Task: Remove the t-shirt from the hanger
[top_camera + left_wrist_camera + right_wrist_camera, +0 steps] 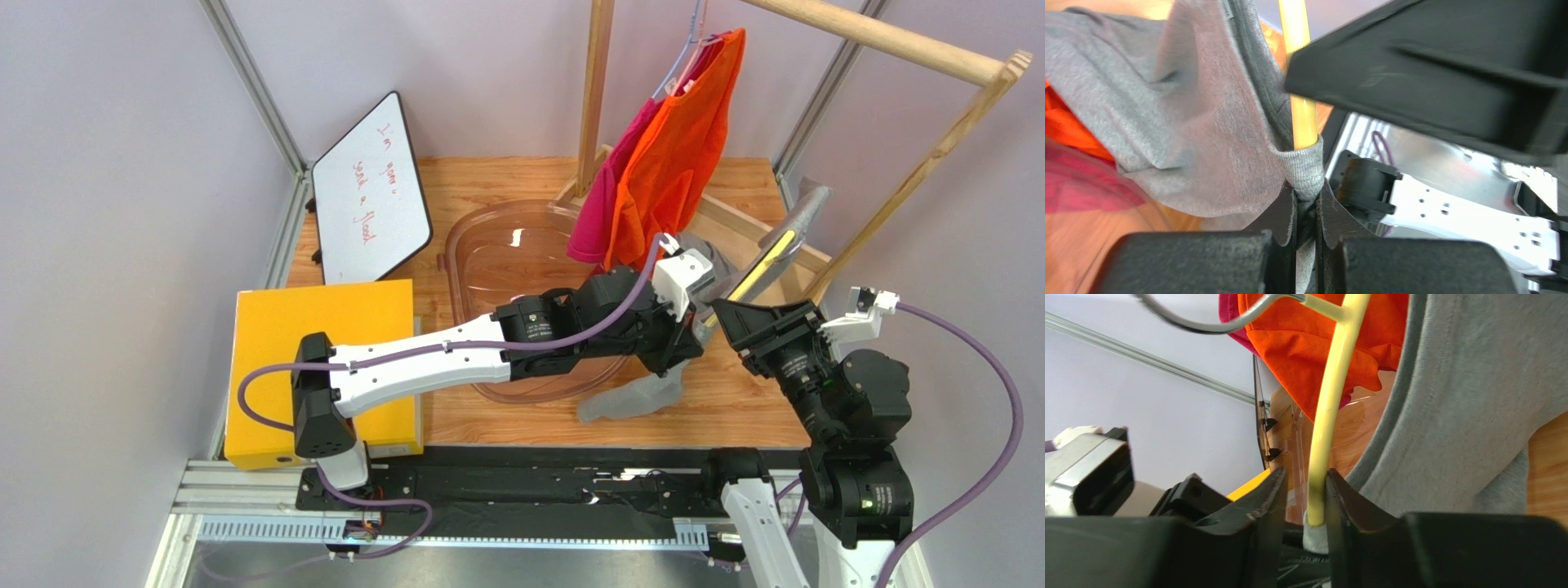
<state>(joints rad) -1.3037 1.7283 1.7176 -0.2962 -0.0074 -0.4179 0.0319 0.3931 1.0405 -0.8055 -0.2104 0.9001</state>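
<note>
Though one end trails onto the near right of the desk, the grey t-shirt is not yet off its yellow hanger; fabric wraps the hanger's arm, so the job looks barely half done. The left tool is clamped tight on the shirt's ribbed edge. The right tool stands slightly parted around the hanger, a gap showing on one side. Drawing the shirt clear remains.
</note>
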